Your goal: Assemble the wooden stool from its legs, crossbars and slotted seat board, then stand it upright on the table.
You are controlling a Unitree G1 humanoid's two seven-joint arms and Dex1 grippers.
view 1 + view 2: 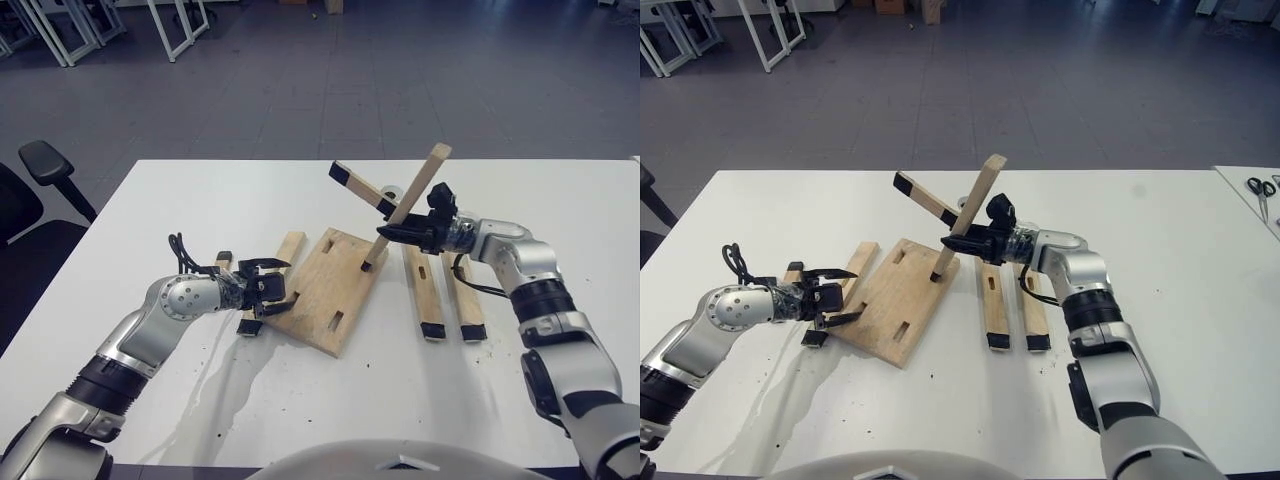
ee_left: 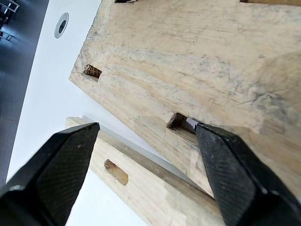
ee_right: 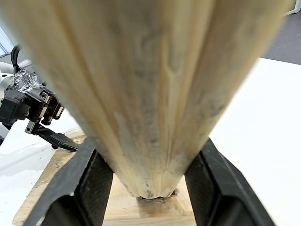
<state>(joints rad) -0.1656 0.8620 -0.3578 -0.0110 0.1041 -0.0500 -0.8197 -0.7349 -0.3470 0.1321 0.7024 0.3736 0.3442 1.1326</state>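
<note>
Pale wooden slotted seat board [image 1: 330, 285] lies mid-way across the white table [image 1: 200, 200], its left edge beside a pale slotted wooden bar [image 1: 288, 248]. The right gripper [image 1: 392, 233] is clamped on a long pale wooden leg [image 1: 415, 190], which is tilted with its foot at a slot near the board's right edge, probably lined up for seating. The left gripper [image 1: 283, 287] has its fingers [image 2: 56, 174] apart, straddling the board's left edge and the bar beside it, likely placed to steady the board.
</note>
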